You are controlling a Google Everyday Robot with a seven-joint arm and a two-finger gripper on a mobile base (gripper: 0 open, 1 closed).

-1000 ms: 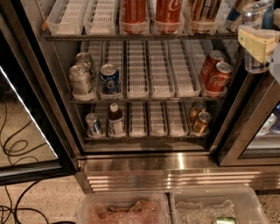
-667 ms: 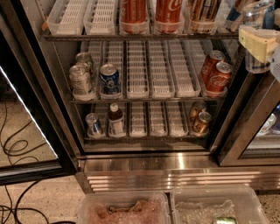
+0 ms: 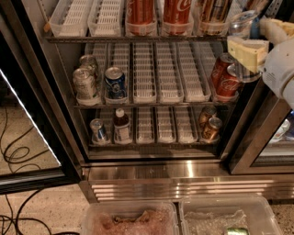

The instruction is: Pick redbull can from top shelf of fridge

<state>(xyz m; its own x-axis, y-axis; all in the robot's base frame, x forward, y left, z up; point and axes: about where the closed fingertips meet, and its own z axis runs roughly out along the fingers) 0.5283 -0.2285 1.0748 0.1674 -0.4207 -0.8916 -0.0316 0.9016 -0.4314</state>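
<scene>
The fridge (image 3: 183, 176) stands open in front of me, with white ribbed lanes on its wire racks. On the top shelf (image 3: 92, 39) I see empty lanes at the left and red Coca-Cola cans (image 3: 140, 13) in the middle. My gripper (image 3: 257, 43) is at the upper right, in front of the shelf's right end. Its cream fingers (image 3: 248, 53) are shut on the redbull can (image 3: 242, 25), a slim upright silver can with some blue. One finger covers the can's middle.
The middle rack holds silver cans (image 3: 85, 85), a dark-blue can (image 3: 115, 82) and red cans (image 3: 225, 75). The lower rack holds a small bottle (image 3: 121, 126) and gold cans (image 3: 211, 128). The black door frame (image 3: 41, 114) stands at the left, cables (image 3: 14, 151) on the floor, plastic bins (image 3: 133, 220) below.
</scene>
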